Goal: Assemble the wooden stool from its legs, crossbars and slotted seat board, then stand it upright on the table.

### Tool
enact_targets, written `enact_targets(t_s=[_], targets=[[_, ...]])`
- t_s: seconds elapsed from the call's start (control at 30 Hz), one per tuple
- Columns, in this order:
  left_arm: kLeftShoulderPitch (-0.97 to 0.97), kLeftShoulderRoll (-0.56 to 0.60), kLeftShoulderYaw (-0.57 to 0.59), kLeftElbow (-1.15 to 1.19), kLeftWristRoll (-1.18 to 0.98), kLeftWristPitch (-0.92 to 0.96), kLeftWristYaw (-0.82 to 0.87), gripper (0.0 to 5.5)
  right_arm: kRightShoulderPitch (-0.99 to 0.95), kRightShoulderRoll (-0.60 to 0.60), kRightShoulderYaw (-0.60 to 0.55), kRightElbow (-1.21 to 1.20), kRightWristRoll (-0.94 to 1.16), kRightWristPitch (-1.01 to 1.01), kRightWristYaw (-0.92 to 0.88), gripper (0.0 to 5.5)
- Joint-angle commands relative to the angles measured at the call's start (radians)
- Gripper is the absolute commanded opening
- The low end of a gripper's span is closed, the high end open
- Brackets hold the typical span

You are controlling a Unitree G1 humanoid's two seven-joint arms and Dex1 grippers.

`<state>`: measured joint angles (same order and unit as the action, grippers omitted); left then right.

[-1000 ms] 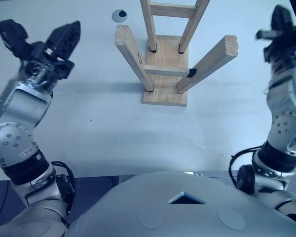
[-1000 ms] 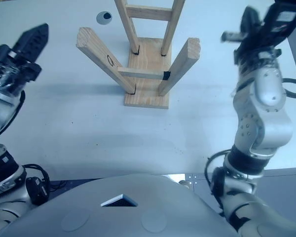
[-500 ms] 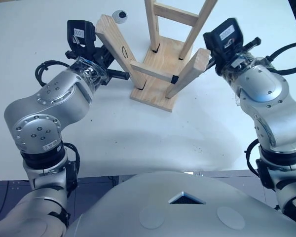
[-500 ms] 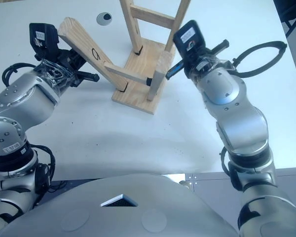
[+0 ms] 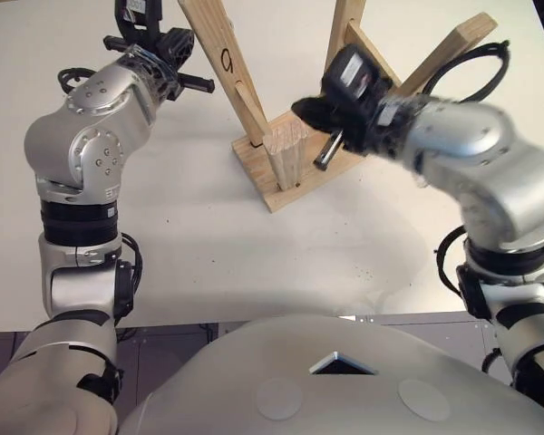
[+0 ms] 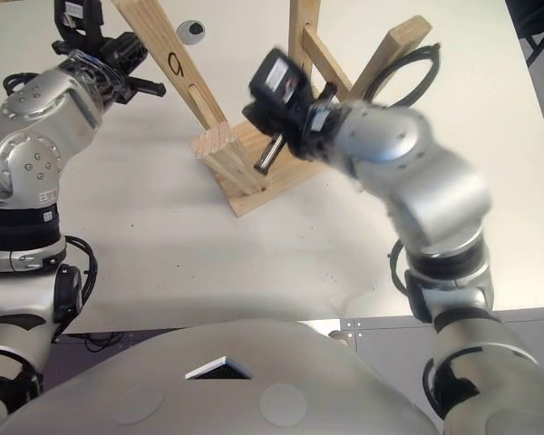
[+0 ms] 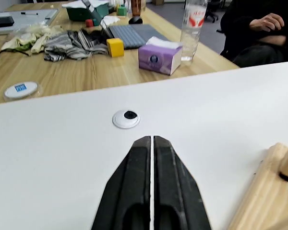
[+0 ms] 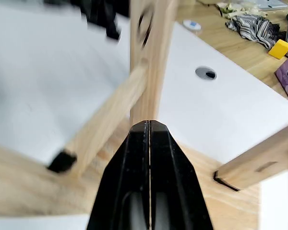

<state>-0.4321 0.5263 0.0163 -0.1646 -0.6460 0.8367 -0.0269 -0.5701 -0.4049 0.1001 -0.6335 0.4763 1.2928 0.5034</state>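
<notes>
With fingers pressed together on nothing, the right gripper [image 8: 149,125] sits among the legs [image 5: 225,63] of the stool [image 5: 295,186], which rests seat-down on the table [image 5: 199,245], with the left gripper [image 7: 152,140] beside it, equally closed and empty; assembly looks finished, so next comes gripping it and flipping it upright.

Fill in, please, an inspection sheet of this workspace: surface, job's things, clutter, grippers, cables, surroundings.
Surface: white table with a few dark specks; round grommet set in it.
Job's things: wooden stool assembled and upside down, seat board down, legs up.
Clutter: nothing seen on the white table.
Grippers: left gripper shut and empty, near one leg; right gripper shut and empty, close to a leg and a crossbar.
Cables: black cable looping by the right arm.
Surroundings: wooden table behind, with tissue box, yellow cube, bottle, striped cloth.
</notes>
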Motion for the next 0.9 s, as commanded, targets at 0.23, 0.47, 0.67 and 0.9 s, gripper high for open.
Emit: enact_targets(t_s=[0.23, 0.47, 0.67, 0.9], targets=[[0.359, 0.248, 0.116, -0.246, -0.077, 0.063, -0.415, 0.06, -0.297, -0.369, -0.459, 0.575, -0.022, -0.341, 0.152, 0.0], [0.495, 0.28, 0.062, -0.4, -0.095, 0.089, -0.543, 0.06, 0.139, -0.403, -0.104, 0.94, -0.398, -1.174, 0.361, 0.0], [0.456, 0.214, -0.213, -0.318, 0.089, 0.103, -0.474, 0.06, 0.225, -0.253, 0.015, 0.859, -0.395, -1.306, 0.399, 0.0], [0.413, 0.136, -0.247, -0.2, 0.179, 0.097, -0.449, 0.06, 0.272, -0.25, 0.085, 0.707, -0.395, -1.289, 0.469, 0.0]])
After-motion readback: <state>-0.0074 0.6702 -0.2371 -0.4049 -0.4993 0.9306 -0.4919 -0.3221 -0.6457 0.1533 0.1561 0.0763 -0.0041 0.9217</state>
